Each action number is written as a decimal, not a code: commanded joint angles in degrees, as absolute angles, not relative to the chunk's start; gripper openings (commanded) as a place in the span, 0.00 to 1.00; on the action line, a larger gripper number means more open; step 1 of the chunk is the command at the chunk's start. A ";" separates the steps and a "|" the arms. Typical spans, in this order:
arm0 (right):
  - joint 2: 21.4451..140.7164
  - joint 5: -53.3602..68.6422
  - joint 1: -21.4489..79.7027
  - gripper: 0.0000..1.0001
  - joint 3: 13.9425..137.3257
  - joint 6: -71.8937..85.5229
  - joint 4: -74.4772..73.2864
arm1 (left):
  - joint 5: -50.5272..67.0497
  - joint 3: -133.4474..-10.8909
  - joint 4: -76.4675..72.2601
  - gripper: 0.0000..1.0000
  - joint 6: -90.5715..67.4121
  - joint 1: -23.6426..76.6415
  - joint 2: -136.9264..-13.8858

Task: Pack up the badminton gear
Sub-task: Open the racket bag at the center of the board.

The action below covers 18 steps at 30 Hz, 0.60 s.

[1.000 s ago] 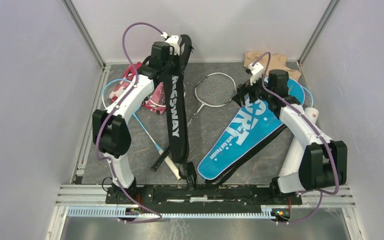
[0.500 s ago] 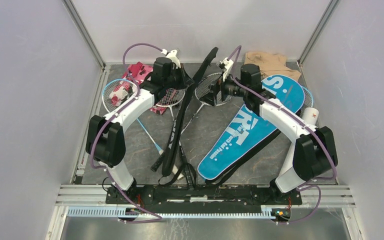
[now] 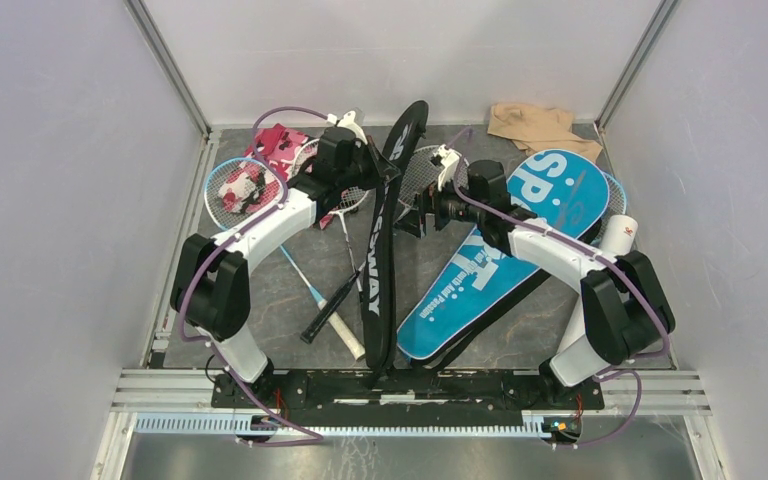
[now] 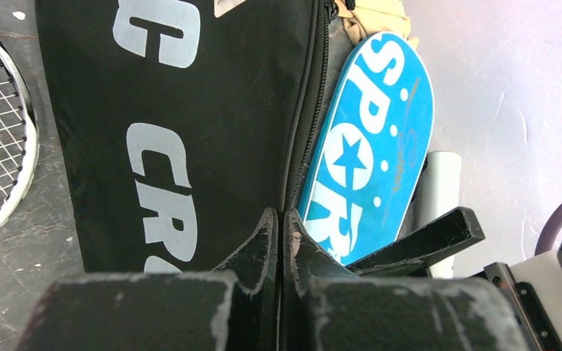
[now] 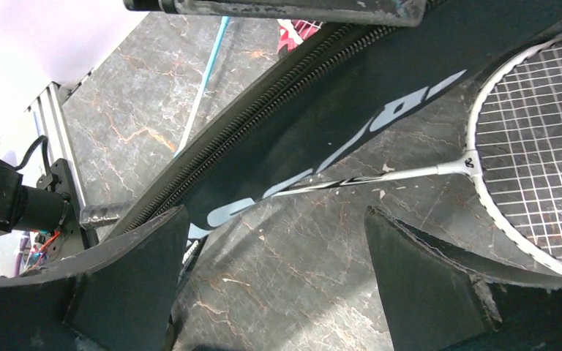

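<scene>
My left gripper is shut on the zipper edge of the black "CROSSWAY" cover, which stands on edge down the table's middle. In the left wrist view the fingertips pinch that cover. My right gripper is open and empty just right of the cover, above a racket. The blue "SPORT" cover lies flat on the right. A white tube lies beyond it. A white-framed racket lies under my right arm. A blue-shafted racket lies at the left.
A pink camouflage cloth lies at the back left, partly under racket heads. A beige cloth lies in the back right corner. Racket handles cross near the front. Walls close in on three sides.
My left gripper has swung the black cover right and down, so it now stands straighter on its edge. My right gripper has moved left off the blue cover, close to the black one.
</scene>
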<state>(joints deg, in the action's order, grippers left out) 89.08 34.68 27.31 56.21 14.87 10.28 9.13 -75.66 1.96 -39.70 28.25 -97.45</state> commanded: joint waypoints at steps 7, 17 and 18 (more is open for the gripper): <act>85.21 35.27 28.23 0.89 52.36 17.41 18.11 | 6.63 -75.59 -1.59 0.02 -43.71 28.70 -95.36; 81.18 38.91 28.65 0.85 52.16 15.33 17.31 | 6.08 -74.72 -2.44 0.02 -42.80 29.00 -95.28; 81.34 39.06 28.92 0.85 52.27 14.93 17.06 | 6.20 -74.77 -2.46 0.02 -42.85 29.06 -95.27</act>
<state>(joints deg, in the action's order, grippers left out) 82.54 36.07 28.08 51.72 16.03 14.66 7.33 -74.61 1.08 -41.10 28.58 -97.45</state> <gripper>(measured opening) 0.855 0.042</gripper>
